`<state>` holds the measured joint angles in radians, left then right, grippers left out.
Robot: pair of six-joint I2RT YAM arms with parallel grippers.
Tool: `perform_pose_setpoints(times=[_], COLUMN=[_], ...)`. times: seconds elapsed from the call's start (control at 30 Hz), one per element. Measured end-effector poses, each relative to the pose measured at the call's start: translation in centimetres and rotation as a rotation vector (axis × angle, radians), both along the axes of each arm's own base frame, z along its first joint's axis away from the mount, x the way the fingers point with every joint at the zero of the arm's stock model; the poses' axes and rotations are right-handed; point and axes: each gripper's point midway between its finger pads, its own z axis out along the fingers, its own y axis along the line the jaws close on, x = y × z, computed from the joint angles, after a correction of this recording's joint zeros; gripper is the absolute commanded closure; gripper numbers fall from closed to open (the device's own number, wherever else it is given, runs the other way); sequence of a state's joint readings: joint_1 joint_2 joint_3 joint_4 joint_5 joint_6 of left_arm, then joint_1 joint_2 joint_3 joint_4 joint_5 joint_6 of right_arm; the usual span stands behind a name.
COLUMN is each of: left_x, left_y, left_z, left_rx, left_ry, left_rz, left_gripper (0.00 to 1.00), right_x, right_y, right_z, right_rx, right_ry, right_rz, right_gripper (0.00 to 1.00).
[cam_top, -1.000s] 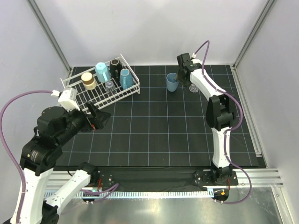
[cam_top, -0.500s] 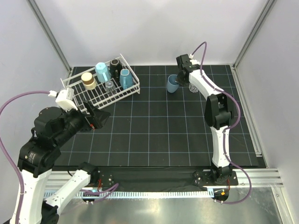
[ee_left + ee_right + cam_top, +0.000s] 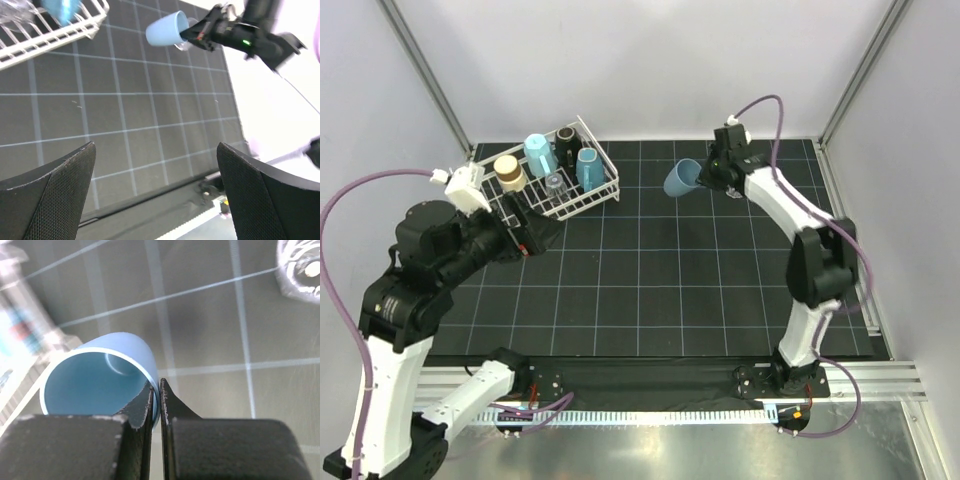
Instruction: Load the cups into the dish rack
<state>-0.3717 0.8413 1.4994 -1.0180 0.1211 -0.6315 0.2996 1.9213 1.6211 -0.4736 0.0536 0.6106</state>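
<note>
five cups, seemingly, sit in the rack. right gripper pinches the rim of the tilted tumbler, held off the mat near a glass; left gripper gapes wide beside the rack.

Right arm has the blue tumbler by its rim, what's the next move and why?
Probably carry the light blue tumbler left toward the dish rack: the right gripper pinches its rim, it hangs tilted, and the rack lies to its left.

Light blue tumbler — tilted, its rim pinched in the right gripper. A clear glass stands just beside. The white wire rack — far left — holds seemingly five cups.
</note>
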Motion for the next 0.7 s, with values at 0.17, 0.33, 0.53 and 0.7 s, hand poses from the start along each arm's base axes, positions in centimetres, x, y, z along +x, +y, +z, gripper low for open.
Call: perform_pose_setpoints(times=[0.17, 0.33, 0.53, 0.7], left_x=[1.9, 4.2, 7.6, 8.8], left_y=[-3.0, -6.2, -10.2, -11.8], left_z=[-0.4, -1.4, -0.8, 0.6], left_rx=[-0.082, -0.219, -0.47, -0.644], left_ry=[0.051, 0.12, 0.241, 0.304], left_rz=[-0.087, -0.149, -0.184, -0.172], left_gripper=[0.0, 0.01, 0.0, 0.0], right_x=[-6.4, -14.2, -20.6, -23.3], right_y=[2.1, 4.0, 2.8, 1.2], right_z=[9.8, 16.5, 18.9, 20.2], right_rx=[0.155, 0.295, 0.313, 0.278], right_ry=[-0.253, -0.497, -0.663, -0.772], right_rz=[0.155, 0.327, 0.404, 0.414], right_gripper=[0.96, 0.96, 0.96, 0.96])
